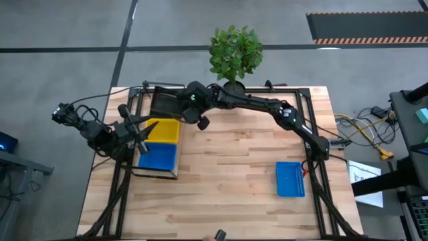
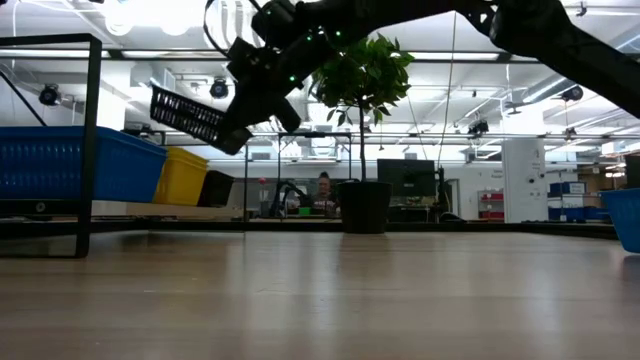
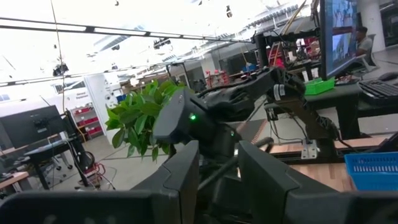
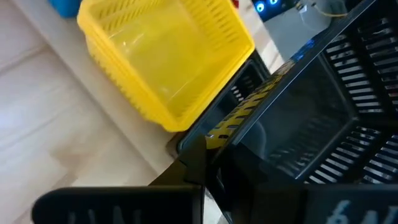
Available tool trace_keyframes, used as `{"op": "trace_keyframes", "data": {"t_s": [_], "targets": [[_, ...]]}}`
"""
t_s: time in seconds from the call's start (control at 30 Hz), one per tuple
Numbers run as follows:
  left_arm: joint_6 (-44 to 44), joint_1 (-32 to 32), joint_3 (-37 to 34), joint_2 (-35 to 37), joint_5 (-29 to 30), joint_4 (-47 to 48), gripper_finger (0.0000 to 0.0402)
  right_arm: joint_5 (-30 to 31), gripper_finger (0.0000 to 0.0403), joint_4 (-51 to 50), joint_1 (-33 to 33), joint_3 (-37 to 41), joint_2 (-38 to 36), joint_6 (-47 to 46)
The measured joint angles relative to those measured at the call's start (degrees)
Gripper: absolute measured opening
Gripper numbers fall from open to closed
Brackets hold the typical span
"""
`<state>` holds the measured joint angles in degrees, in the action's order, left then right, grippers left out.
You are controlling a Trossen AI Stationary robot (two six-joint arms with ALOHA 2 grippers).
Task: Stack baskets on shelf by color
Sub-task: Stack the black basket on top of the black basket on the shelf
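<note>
My right gripper (image 1: 182,107) reaches over the shelf's far end, shut on a black basket (image 2: 188,115) that it holds in the air above the shelf (image 1: 155,173). On the shelf lie a blue stack (image 1: 157,157) at the near end, a yellow stack (image 1: 166,130) in the middle and black baskets (image 1: 160,100) at the far end. One more blue basket (image 1: 289,179) rests on its bottom on the table's right side. My left gripper (image 1: 142,134) hovers open over the shelf's left side, touching nothing. My right gripper holds the black basket by the rim of one wall (image 4: 249,124), pinched with one finger (image 4: 193,165) outside; the inner finger is hidden by the mesh. The basket is lifted clear and tilted, jutting out sideways from the fingers (image 2: 235,135) above the shelf.
A potted plant (image 1: 234,84) stands at the table's far edge, just behind the right arm. The right arm (image 1: 281,110) stretches across the far half of the table. Bare planks lie in the middle and near part of the table (image 1: 227,181).
</note>
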<state>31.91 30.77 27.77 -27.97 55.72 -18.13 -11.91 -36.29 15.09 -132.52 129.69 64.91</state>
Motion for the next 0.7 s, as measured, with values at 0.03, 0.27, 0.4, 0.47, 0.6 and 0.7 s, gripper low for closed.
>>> {"op": "trace_keyframes", "data": {"t_s": [0.03, 0.27, 0.4, 0.47, 0.6, 0.7], "targets": [[0.01, 0.01, 0.00, 0.00, 0.00, -0.26, 0.0097, -0.76, 0.0022, 0.80, 0.20, 0.24, 0.00, -0.59], [0.03, 0.00, 0.00, -0.01, -0.11, -0.52, 0.0097, -1.79, 0.0022, 6.03, 0.70, 3.66, -0.04, -0.34], [0.01, 0.00, 0.00, -0.02, -0.11, -0.50, 0.0097, -1.53, 0.0022, 10.24, 0.70, 6.60, -0.04, -0.34], [0.02, 0.01, 0.00, -0.02, -0.11, -0.50, 0.0097, -0.37, 0.0022, 11.88, 0.70, 7.61, -0.04, -0.02], [0.03, 0.01, 0.00, -0.02, -0.09, -0.50, 0.0097, 1.91, 0.0022, 15.40, 0.70, 9.58, -0.09, 0.69], [0.03, 0.01, 0.00, -0.02, -0.09, -0.50, 0.0097, 2.93, 0.0022, 16.08, 0.87, 10.60, -0.09, 0.71]]}}
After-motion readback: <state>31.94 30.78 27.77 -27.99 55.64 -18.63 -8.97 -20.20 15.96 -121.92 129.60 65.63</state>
